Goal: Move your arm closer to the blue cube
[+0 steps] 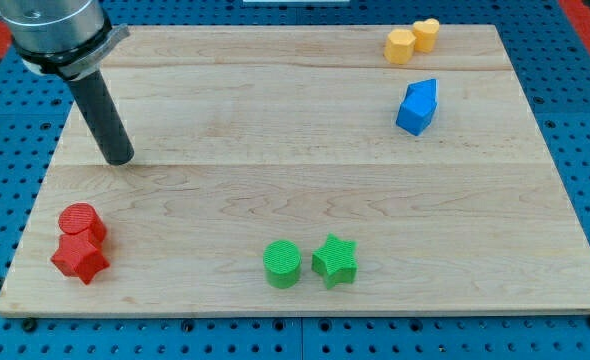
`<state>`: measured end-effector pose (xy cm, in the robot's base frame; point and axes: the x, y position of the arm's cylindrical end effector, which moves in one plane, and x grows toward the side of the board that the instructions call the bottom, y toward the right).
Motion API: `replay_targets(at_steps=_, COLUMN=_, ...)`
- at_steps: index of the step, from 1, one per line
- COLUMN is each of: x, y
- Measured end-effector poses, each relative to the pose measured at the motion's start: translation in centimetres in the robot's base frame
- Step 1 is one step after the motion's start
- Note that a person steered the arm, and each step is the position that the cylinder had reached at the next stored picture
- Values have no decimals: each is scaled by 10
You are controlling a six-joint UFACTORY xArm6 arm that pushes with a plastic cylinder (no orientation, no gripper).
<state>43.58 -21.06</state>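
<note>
The blue cube [413,116] sits at the view's upper right on the wooden board [305,180], touching a second blue block [423,93] just above it. My tip [121,159] rests on the board at the view's left, far to the left of the blue cube and slightly lower in the view. The dark rod rises up and to the left from the tip to the arm's body at the view's top left corner.
A yellow hexagonal block [400,46] and a yellow heart block [426,34] touch at the view's top right. A red cylinder [81,220] and red star [79,258] sit at the bottom left. A green cylinder [282,264] and green star [335,261] sit at the bottom middle.
</note>
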Motion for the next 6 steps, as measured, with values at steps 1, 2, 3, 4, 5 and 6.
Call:
replay_targets(at_steps=1, x=0, y=6)
replay_targets(at_steps=2, x=3, y=16)
replay_targets(at_steps=3, x=3, y=37)
replay_targets(at_steps=4, x=3, y=108)
replay_targets(at_steps=5, x=3, y=173)
replay_targets(at_steps=6, x=2, y=238)
